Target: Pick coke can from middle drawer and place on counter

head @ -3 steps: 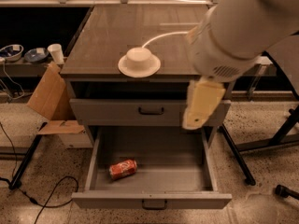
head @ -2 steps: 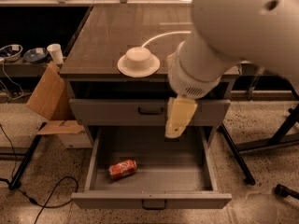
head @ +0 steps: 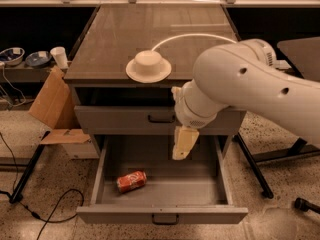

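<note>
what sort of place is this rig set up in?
Probably a robotics lab or workshop: a lone grey drawer cabinet on speckled floor, with loose cable and cardboard beside it. The gripper hangs over the open middle drawer, right of the coke can.

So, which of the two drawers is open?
The lower drawer: it is pulled out, with the can lying on its floor. The upper drawer is shut. The hand hangs over the open one, apart from the can.
</note>
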Motion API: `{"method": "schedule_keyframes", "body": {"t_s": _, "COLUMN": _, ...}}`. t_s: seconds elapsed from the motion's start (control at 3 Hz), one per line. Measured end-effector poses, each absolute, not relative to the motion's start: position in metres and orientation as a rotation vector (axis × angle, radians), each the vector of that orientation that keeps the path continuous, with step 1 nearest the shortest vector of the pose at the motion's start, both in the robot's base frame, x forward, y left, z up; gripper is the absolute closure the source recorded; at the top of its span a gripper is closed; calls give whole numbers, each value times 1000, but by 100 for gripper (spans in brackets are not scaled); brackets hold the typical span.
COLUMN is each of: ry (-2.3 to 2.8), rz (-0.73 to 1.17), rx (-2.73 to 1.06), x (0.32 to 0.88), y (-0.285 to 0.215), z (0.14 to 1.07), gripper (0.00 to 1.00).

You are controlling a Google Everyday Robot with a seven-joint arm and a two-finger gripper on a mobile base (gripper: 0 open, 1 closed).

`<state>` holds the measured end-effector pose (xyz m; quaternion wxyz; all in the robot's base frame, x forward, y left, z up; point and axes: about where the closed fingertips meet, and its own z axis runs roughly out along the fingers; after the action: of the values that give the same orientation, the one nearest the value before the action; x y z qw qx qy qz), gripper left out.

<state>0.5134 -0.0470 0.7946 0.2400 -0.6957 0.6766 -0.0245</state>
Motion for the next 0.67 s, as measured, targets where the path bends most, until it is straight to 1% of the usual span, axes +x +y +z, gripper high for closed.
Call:
{"method": "schedule_keyframes", "body": {"t_s": 0.33, "ry": 1787, "rz": -46, "rx": -1915, "x": 516, "y": -51, "z": 762, "gripper": 0}}
{"method": "schedule_keyframes", "body": {"t_s": 0.67, "ry": 1787, "rz": -46, "rx": -1915, "x": 516, "y": -51, "z": 762, "gripper": 0}}
